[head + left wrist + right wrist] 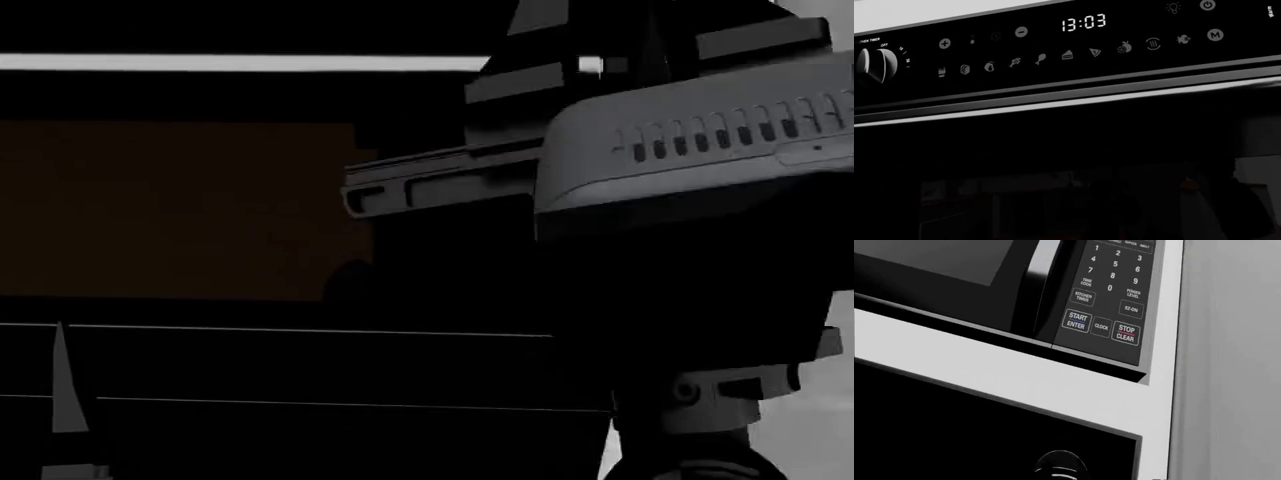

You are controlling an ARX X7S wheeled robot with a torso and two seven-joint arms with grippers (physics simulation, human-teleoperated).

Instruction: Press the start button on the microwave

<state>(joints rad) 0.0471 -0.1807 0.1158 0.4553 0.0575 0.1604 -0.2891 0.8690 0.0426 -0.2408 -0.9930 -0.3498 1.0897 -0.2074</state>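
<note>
The microwave (987,285) shows in the right wrist view: a black door with a dark window, an upright silver-edged handle (1044,280) and a keypad. The START/ENTER button (1077,321) is in the keypad's lowest row, with CLOCK (1101,327) and STOP/CLEAR (1125,333) beside it. No fingers show in that view, and the button is some way off from the camera. In the head view a grey arm housing (694,140) fills the right side, and a grey part (400,190) juts left from it. I cannot tell whether that gripper is open or shut. The left gripper's tip is in view at the lower left of the head view.
Below the microwave, past a pale strip (1021,375), is a black oven panel with a round knob (1061,467). The left wrist view faces the oven panel: a 13:03 display (1083,23), a timer knob (874,65), a silver bar handle (1067,100). A pale wall (1234,365) is beside the microwave.
</note>
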